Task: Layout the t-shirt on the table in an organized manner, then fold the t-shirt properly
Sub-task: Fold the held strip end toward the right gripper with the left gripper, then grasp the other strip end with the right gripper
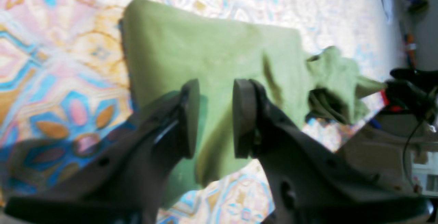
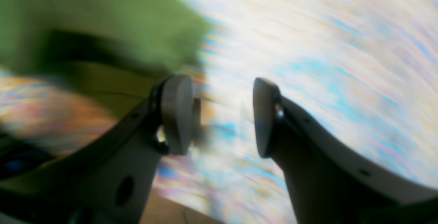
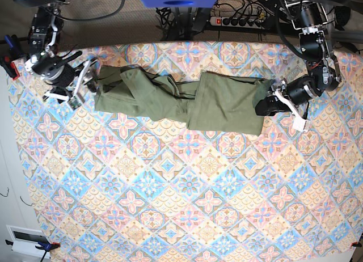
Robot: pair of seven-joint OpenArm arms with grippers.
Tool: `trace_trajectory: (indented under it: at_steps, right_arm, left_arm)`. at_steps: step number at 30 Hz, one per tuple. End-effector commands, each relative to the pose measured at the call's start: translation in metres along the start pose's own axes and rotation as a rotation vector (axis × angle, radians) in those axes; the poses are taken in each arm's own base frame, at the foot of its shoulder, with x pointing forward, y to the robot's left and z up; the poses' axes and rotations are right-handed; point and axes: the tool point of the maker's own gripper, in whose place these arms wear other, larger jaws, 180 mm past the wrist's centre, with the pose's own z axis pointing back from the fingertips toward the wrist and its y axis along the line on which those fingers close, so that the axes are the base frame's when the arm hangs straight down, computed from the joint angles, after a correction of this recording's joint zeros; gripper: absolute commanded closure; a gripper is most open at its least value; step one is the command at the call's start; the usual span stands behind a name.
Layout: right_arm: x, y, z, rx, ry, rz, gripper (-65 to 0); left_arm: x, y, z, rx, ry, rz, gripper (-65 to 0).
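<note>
The olive-green t-shirt (image 3: 170, 100) lies bunched in a long strip across the far part of the table (image 3: 170, 205). Its right half is flat and its left half is creased and folded over. My left gripper (image 3: 267, 106) is at the shirt's right edge. In the left wrist view its fingers (image 1: 216, 118) stand apart well above the green cloth (image 1: 212, 53), with a gap between the pads. My right gripper (image 3: 84, 83) is just off the shirt's left end. In the blurred right wrist view it is open (image 2: 222, 114) with nothing in it, the shirt (image 2: 102, 15) up to its left.
A power strip and cables (image 3: 238, 15) lie beyond the table's far edge. A red clamp (image 3: 8, 66) grips the left edge. A white box (image 3: 25, 239) sits off the near left corner. The patterned cloth (image 1: 51, 46) reaches well past the shirt toward the near side.
</note>
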Motion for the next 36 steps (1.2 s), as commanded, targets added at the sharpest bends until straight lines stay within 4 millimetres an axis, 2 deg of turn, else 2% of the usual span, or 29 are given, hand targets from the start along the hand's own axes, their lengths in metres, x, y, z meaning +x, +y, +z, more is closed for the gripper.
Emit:
trace_trajectory:
  at_steps: [1, 4, 6, 9, 12, 17, 22, 25, 30, 36]
  right_arm:
    - [0.01, -0.013, 0.006, -0.036, -0.022, 0.025, -27.8]
    - [0.008, -0.01, 0.004, -0.028, -0.01, 0.026, -27.8]
    - [0.019, -0.015, 0.002, -0.031, -0.023, 0.009, -27.8]
    - [0.052, -0.019, 0.001, -0.006, -0.106, -0.037, -27.9]
    - [0.055, -0.024, 0.004, 0.019, -0.137, -0.103, -27.9]
    - [0.037, -0.029, -0.002, 0.065, -0.119, -0.213, -27.9]
    - [0.016, -0.014, -0.02, 0.131, -0.045, -0.249, -27.9]
    - [0.01, -0.007, -0.026, 0.157, -0.025, -0.263, -27.9]
    - [0.016, 0.001, -0.04, 0.197, -0.024, -0.273, -27.9]
    - [-0.007, 0.017, -0.056, 0.26, 0.049, -0.318, -27.9]
  left_arm:
    - [0.013, -0.002, 0.005, -0.005, -0.037, -0.025, -15.0]
    - [0.008, 0.001, 0.005, 0.008, -0.027, -0.023, -15.0]
    - [0.009, 0.001, 0.006, 0.008, -0.037, -0.022, -15.0]
    - [0.009, 0.001, 0.006, 0.008, -0.04, -0.022, -15.0]
    - [0.009, 0.001, 0.005, 0.007, -0.037, -0.022, -15.0]
    - [0.009, 0.001, 0.005, 0.006, -0.038, -0.021, -15.0]
    - [0.007, 0.001, 0.005, 0.006, -0.033, -0.02, -15.0]
    - [0.004, 0.001, 0.006, 0.007, -0.03, -0.015, -15.0]
    - [0.003, 0.001, 0.006, 0.007, -0.028, -0.012, -15.0]
    - [0.003, 0.001, 0.006, 0.006, -0.028, -0.014, -15.0]
